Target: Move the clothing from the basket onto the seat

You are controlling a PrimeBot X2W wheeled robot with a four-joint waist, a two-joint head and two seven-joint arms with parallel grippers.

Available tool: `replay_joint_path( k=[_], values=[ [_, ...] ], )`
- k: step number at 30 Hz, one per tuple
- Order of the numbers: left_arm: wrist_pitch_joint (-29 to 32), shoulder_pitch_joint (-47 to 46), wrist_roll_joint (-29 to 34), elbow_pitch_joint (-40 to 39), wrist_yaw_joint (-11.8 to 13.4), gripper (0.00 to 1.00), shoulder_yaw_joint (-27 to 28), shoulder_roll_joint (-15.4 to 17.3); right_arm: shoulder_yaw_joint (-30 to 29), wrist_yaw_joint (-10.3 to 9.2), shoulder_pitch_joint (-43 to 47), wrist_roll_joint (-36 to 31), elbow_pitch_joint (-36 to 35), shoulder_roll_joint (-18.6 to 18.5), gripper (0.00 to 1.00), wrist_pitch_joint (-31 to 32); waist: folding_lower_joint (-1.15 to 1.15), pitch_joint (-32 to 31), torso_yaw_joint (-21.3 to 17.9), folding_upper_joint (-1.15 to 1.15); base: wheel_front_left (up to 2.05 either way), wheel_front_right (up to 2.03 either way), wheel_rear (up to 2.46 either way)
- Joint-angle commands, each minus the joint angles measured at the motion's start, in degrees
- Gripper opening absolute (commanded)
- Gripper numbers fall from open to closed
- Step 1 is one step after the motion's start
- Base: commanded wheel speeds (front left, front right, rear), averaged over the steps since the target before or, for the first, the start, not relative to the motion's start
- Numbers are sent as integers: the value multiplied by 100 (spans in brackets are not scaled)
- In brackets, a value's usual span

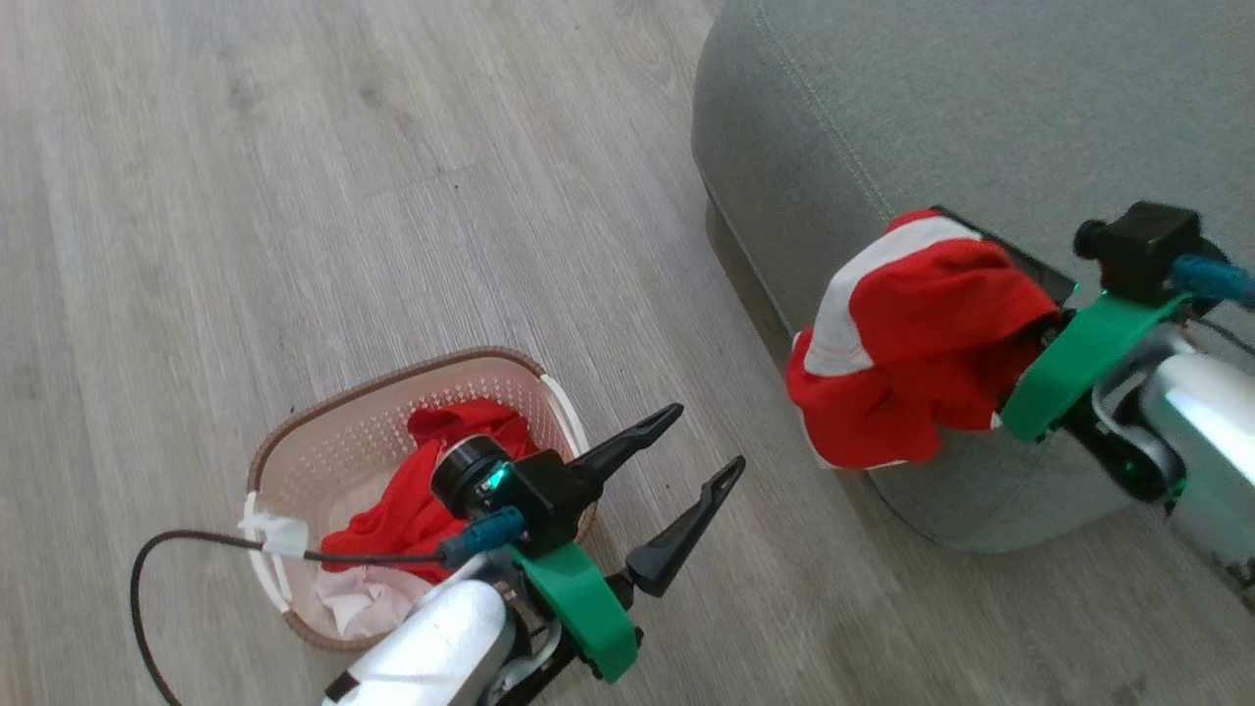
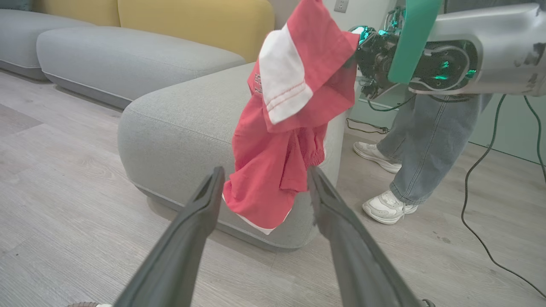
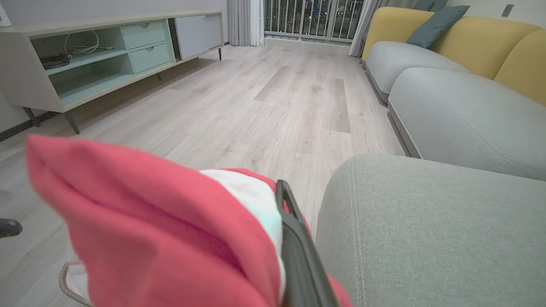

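Observation:
My right gripper is shut on a red garment with white panels, which hangs in the air against the rounded corner of the grey seat. The cloth covers most of the fingers; one dark finger shows beside the garment. On the floor stands the cream basket with more red clothing inside. My left gripper is open and holds nothing, just right of the basket. In the left wrist view it points at the hanging garment.
A person in jeans and white sneakers stands on the wood floor beyond the seat's corner. Cables trail across the floor. More grey cushions with yellow backs lie beyond, and a low cabinet stands across the room.

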Motion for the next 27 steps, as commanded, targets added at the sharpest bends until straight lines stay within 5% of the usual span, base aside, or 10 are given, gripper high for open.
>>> replay_joint_path(
  k=[1,9,17,27],
  values=[
    [-71,-290,41,-174,-5,100,175,-4,-139,-2,73,-39,-131,-182,0,-38,0,57,25,0,0,0,0],
    [-71,-1011,312,-99,-5,100,421,71,-1293,-2,-137,96,-8,-15,0,-38,0,1269,321,0,0,0,0],
    [-71,-2188,688,-25,-5,100,650,228,-3182,-2,-1517,-309,517,39,0,-38,0,2947,691,0,0,0,0],
    [-71,-2138,763,-283,-5,100,1445,-20,-5119,-2,-4235,-1218,2140,-980,0,93,0,3945,1550,0,0,0,0]
  ],
)
